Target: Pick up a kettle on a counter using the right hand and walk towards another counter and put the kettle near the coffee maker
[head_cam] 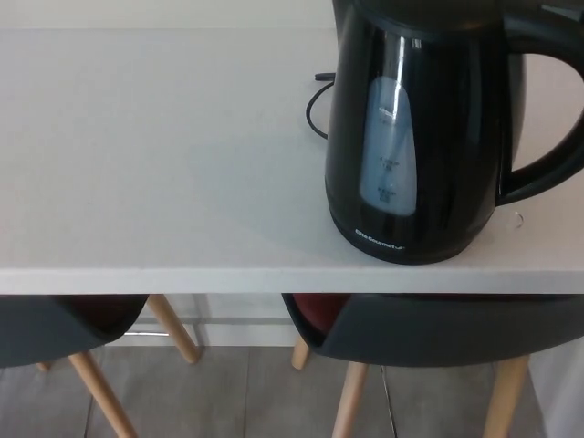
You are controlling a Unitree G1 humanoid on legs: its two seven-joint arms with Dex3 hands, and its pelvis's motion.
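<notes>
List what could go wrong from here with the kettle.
1. The kettle stands close to the counter front edge; a clumsy nudge might tip it off toward the chairs below.
2. A thin black cord lies just behind the kettle; it might snag on a lift.
3. The handle runs partly out of view on the right, and no hand shows, so aiming a grasp may be uncertain.

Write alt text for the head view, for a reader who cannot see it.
A black electric kettle with a pale water-level window stands upright near the front edge of a white counter, its handle pointing right. A thin black cord curls on the counter behind it. Below the counter edge are two dark chairs with wooden legs; neither robot hand shows.
</notes>
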